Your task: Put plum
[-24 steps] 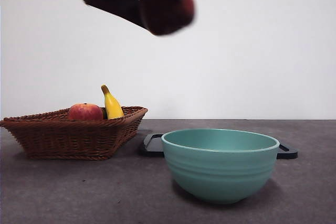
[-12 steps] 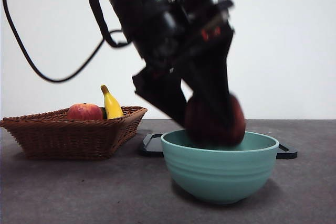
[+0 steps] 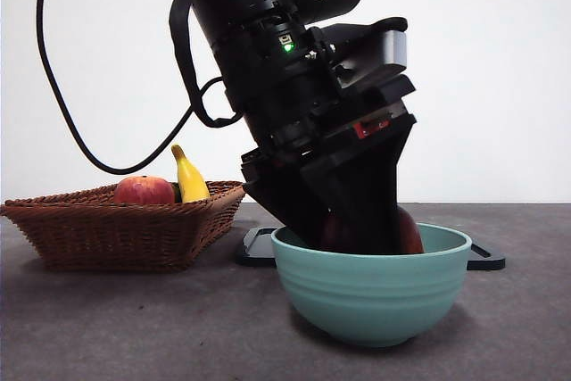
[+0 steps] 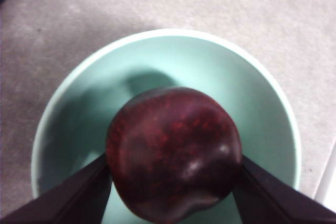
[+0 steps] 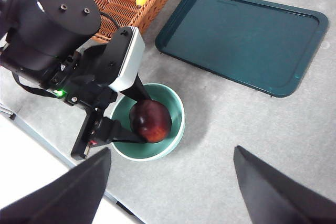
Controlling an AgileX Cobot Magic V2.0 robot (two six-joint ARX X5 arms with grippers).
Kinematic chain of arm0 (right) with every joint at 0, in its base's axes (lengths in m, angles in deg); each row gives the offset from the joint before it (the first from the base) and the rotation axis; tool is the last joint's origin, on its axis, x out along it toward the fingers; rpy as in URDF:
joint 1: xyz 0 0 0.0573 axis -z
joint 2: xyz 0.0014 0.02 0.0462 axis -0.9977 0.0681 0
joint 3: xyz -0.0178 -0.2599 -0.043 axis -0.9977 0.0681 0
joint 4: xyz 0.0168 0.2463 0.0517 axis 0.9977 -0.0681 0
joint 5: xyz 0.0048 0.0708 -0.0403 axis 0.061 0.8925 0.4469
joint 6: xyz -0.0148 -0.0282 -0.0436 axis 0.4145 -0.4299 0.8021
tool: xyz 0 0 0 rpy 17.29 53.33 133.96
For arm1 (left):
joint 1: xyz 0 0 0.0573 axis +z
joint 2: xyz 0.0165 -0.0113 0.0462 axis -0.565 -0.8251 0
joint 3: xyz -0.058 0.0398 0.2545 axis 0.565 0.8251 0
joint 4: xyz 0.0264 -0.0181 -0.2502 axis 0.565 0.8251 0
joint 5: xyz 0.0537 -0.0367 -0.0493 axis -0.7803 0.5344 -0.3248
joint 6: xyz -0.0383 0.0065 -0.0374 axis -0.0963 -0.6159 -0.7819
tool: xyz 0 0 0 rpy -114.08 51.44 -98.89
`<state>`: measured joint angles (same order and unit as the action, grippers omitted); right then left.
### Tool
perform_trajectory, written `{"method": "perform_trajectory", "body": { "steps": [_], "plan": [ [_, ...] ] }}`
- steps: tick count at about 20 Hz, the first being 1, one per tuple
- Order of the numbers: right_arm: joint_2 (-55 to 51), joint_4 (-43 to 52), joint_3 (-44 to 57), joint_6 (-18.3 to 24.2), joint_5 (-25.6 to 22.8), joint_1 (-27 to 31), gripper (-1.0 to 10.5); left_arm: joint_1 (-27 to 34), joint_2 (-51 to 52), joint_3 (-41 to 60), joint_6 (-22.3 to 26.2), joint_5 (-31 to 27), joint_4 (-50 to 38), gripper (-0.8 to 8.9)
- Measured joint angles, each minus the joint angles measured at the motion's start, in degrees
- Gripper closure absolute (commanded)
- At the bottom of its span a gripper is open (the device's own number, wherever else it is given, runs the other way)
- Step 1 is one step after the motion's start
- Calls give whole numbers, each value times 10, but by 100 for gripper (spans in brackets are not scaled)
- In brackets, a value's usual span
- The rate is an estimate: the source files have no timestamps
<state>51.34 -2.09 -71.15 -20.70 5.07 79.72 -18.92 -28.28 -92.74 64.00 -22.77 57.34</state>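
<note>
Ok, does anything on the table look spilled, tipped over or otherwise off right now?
Nothing stands out. The left gripper holds the plum inside the upright green bowl. The basket sits level with a red fruit and a banana in it, and the dark tray lies flat behind the bowl.

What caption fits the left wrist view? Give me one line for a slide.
Left gripper holds the dark plum inside the green bowl.

Looked like lab test setup, not home: bare white wall [image 3: 500,69] behind plain grey worktop [image 3: 134,327]; sparse staged props only, wicker basket [image 3: 125,229] far left, teal bowl [image 3: 370,287] near, dark tray [image 5: 244,38] beyond; exposed robot cabling [image 3: 80,122].
</note>
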Motion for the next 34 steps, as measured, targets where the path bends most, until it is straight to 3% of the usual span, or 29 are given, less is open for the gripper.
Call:
{"method": "perform_trajectory", "body": {
  "steps": [14, 19, 24, 28, 34],
  "plan": [
    [0, 0, 0, 0, 0, 0, 573, -5, 4, -14, 0, 0, 7, 437],
    [0, 0, 0, 0, 0, 0, 573, 2, 72, -47, -12, 0, 5, 438],
    [0, 0, 0, 0, 0, 0, 573, 64, 175, -49, -40, 0, 16, 438],
    [0, 0, 0, 0, 0, 0, 573, 149, 273, -49, -59, 1, 52, 438],
    [0, 0, 0, 0, 0, 0, 573, 242, 374, -37, -64, 39, 102, 438]
  ]
}}
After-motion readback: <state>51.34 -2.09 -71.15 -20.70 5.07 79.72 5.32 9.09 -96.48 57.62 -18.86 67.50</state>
